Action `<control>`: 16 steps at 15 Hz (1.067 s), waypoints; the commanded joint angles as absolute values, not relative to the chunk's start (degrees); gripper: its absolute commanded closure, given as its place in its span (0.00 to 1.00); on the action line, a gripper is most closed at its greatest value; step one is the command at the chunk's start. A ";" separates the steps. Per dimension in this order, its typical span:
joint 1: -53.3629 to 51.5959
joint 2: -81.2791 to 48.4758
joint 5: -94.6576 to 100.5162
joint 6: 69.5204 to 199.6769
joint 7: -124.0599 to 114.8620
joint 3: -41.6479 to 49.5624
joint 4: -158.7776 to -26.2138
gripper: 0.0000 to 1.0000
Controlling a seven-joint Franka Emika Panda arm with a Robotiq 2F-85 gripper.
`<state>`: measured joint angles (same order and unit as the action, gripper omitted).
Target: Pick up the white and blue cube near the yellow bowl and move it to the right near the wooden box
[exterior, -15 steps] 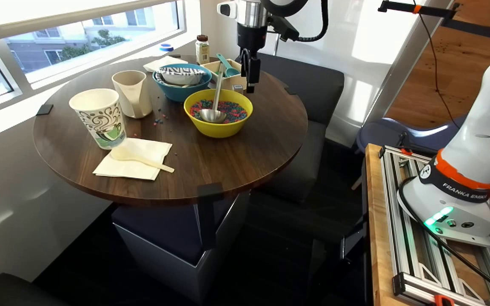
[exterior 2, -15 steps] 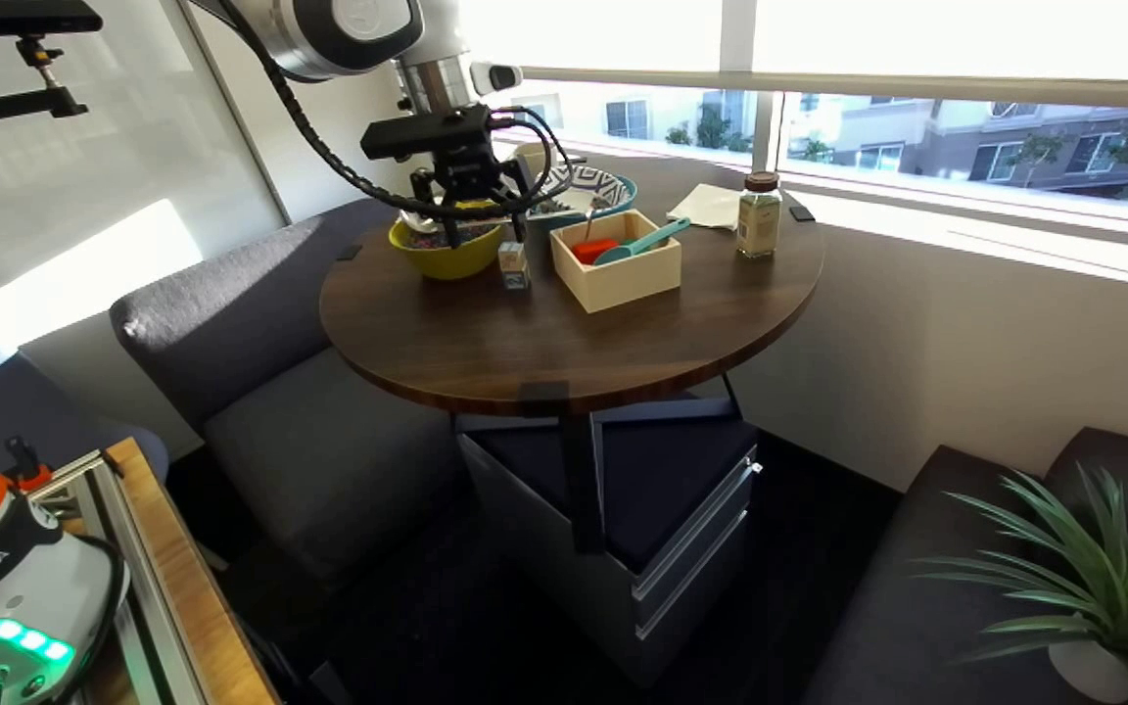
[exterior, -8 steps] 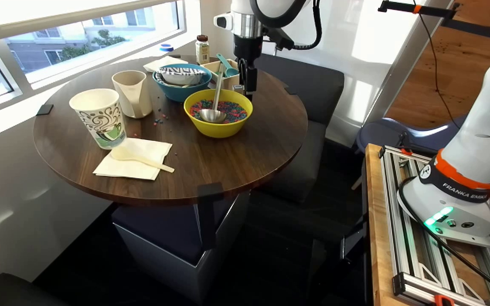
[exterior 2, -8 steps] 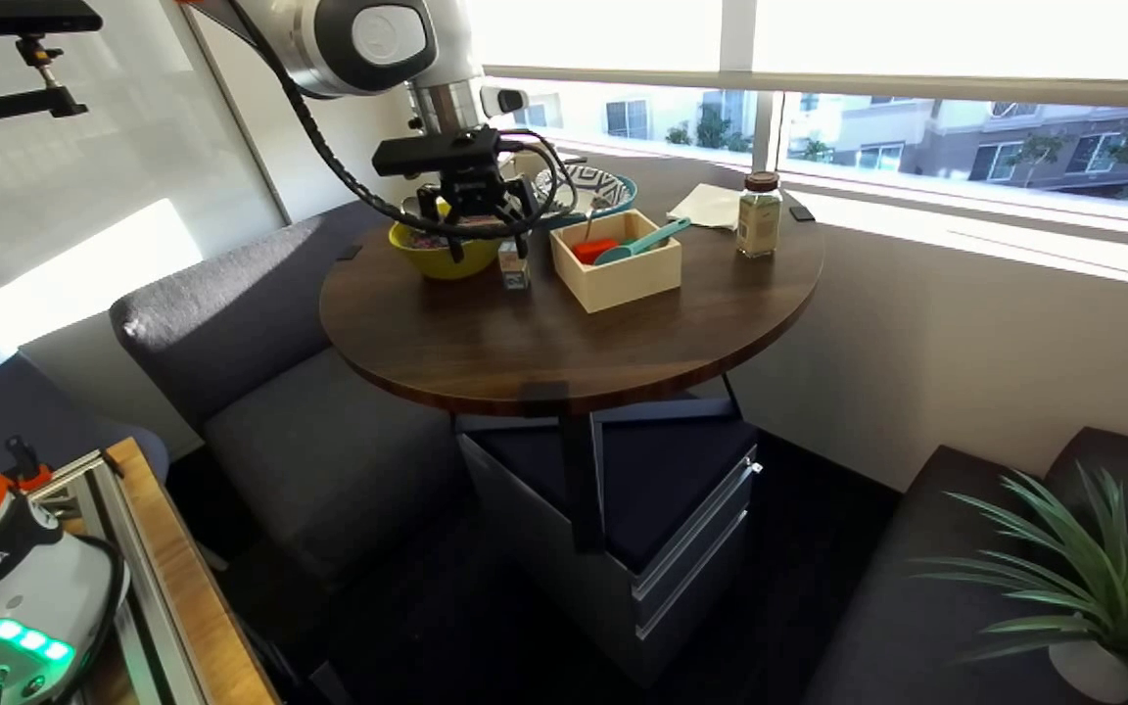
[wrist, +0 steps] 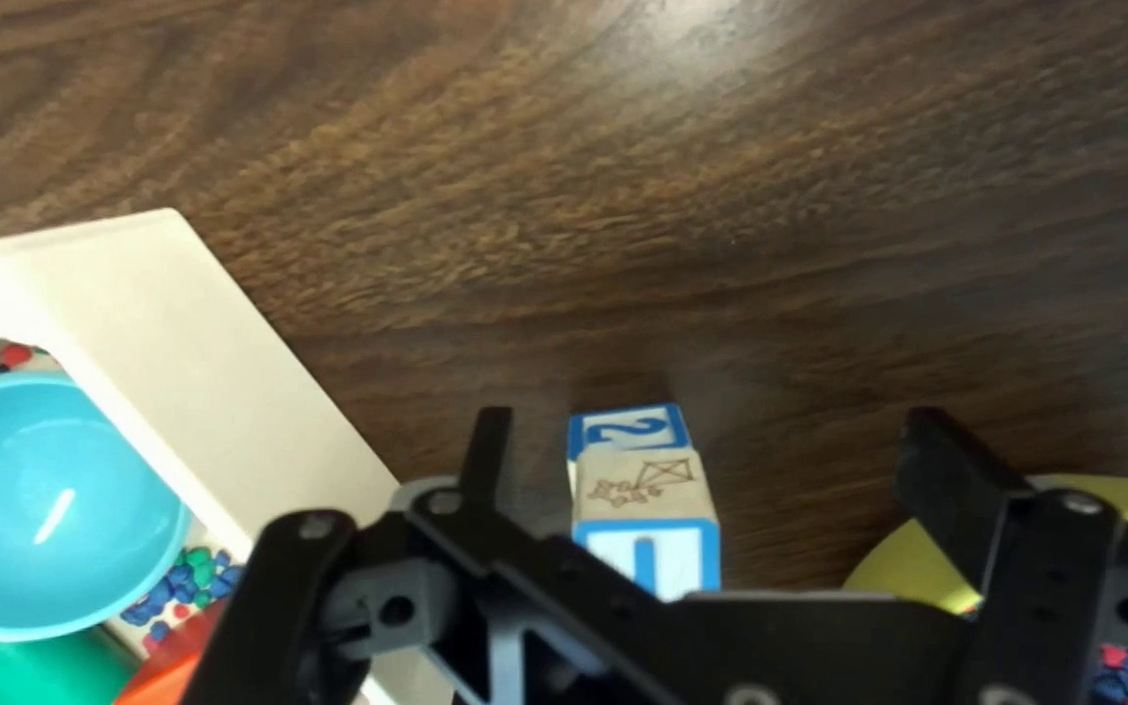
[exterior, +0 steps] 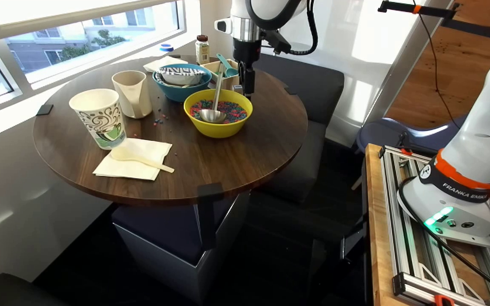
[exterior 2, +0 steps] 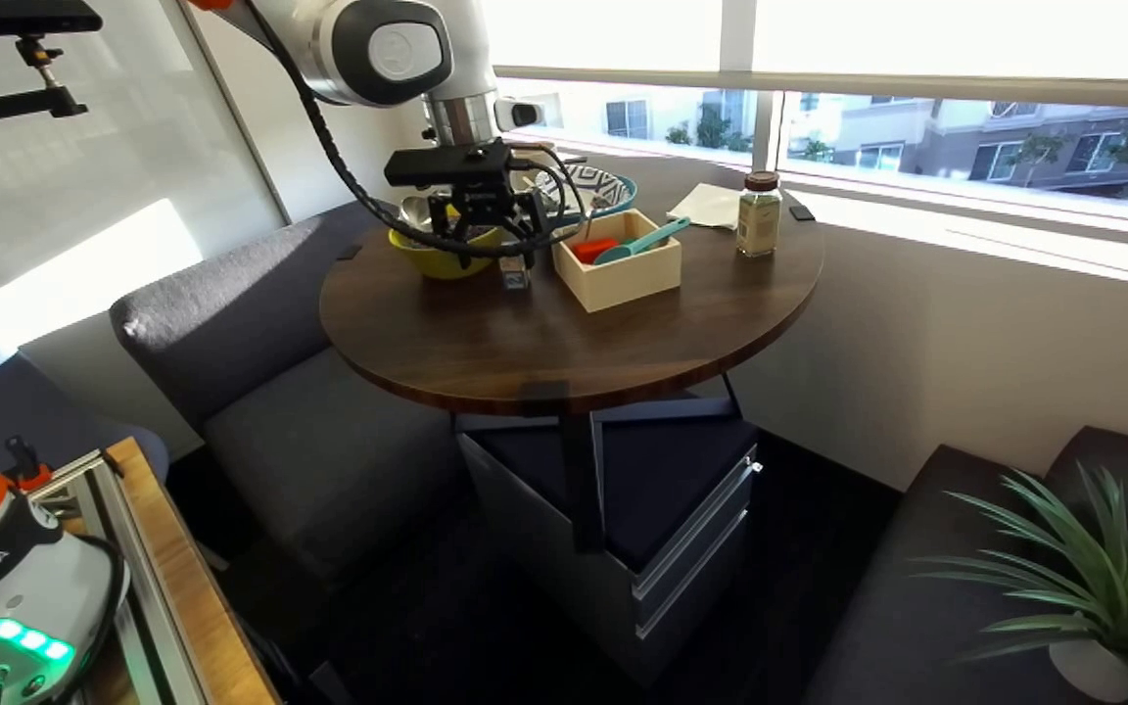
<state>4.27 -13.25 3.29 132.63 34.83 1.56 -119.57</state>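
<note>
Two white and blue letter cubes (wrist: 647, 490), one on top of the other, stand on the round table between the yellow bowl and the wooden box. The stack also shows in both exterior views (exterior 2: 516, 276) (exterior: 237, 88), partly hidden by the gripper. My gripper (wrist: 711, 431) is open over the stack, its fingers on either side and apart from it. The stack is nearer the box-side finger. The gripper is low over the table in both exterior views (exterior 2: 497, 258) (exterior: 248, 94). The yellow bowl (exterior: 218, 128) (exterior 2: 442, 262) holds a ladle. The wooden box (exterior 2: 623, 282) (wrist: 202, 372) holds scoops.
The ladle's handle (exterior: 218, 87) rises from the yellow bowl. A teal bowl (exterior: 181, 92) holding a patterned bowl stands behind it. A turquoise scoop (exterior 2: 642, 243) sticks out over the box rim. A jar (exterior 2: 758, 217), a pitcher (exterior: 132, 93) and a paper cup (exterior: 100, 119) stand farther off.
My gripper has moved down toward the stacked cubes. The cubes, bowl and box have not moved.
</note>
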 commanded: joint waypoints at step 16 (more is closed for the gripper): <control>8.27 -17.48 -5.17 137.68 48.65 -1.34 -117.76 0.39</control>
<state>7.32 -16.21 -3.23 136.41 46.52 -0.22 -118.27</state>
